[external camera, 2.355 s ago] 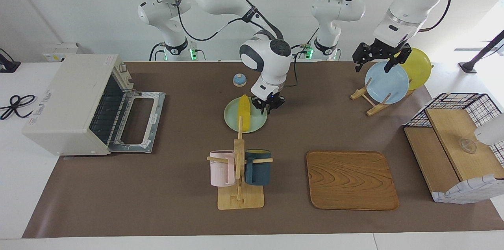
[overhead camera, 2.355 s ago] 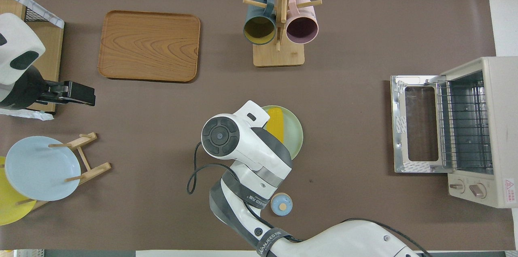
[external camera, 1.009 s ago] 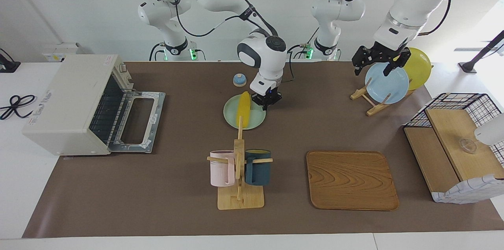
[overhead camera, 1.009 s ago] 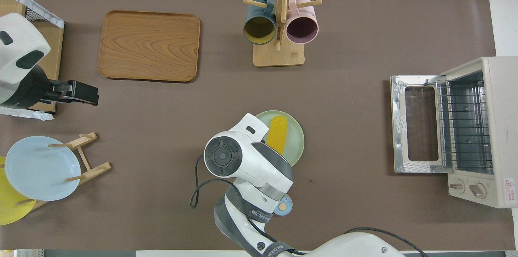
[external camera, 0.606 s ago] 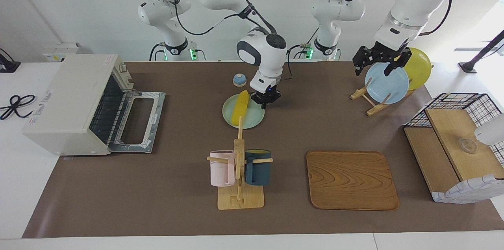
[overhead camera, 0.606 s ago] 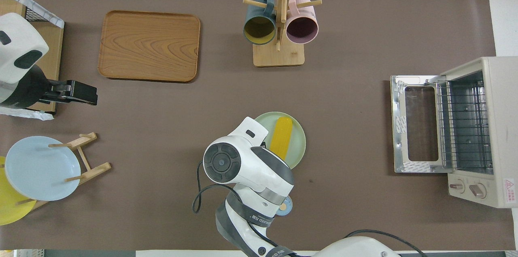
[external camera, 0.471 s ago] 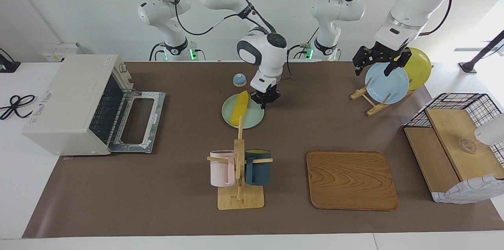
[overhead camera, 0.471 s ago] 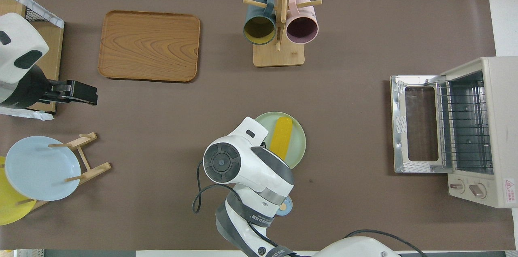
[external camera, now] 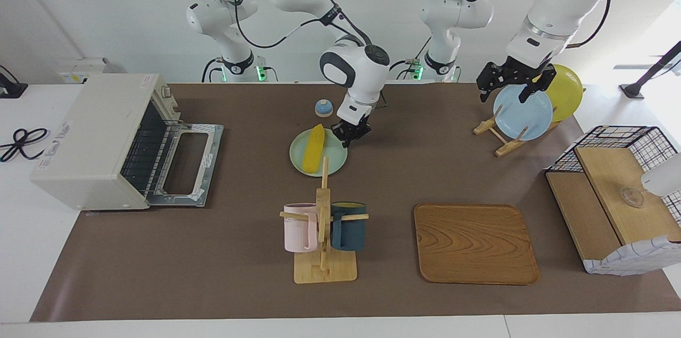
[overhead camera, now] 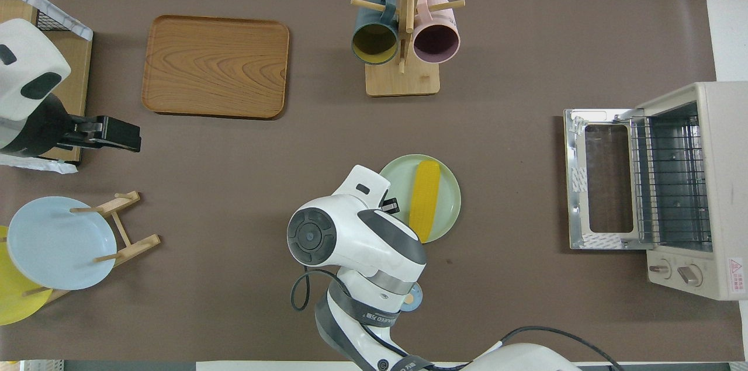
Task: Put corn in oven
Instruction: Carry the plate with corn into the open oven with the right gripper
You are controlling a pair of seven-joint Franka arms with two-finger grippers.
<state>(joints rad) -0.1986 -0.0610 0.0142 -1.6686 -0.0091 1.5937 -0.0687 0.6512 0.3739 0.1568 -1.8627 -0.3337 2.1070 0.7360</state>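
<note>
The corn (external camera: 314, 149), likely light, stiff and prone to roll, lies on the green plate (external camera: 332, 166), best pinched mid-length; the right gripper (external camera: 347, 133) seems clenched on that plate's rim.

the corn (external camera: 314, 148) is bright yellow, lying on a pale green plate (external camera: 335, 164) just beside the black right gripper (external camera: 347, 133). the oven (external camera: 101, 138) is cream-white with a silvery door and dark wire rack. the table mat (external camera: 223, 253) is plain brown. a small bell (external camera: 323, 108) near the right gripper is light blue with a tan top. the black left gripper (external camera: 508, 82) hangs beside a light blue plate (external camera: 526, 114) and a yellow plate (external camera: 566, 90). the mugs are pink (external camera: 299, 227) and dark teal (external camera: 348, 232), the teal one yellow inside. the tray (external camera: 473, 245) shows brown wood grain. the wire basket (external camera: 659, 141) is black.
</note>
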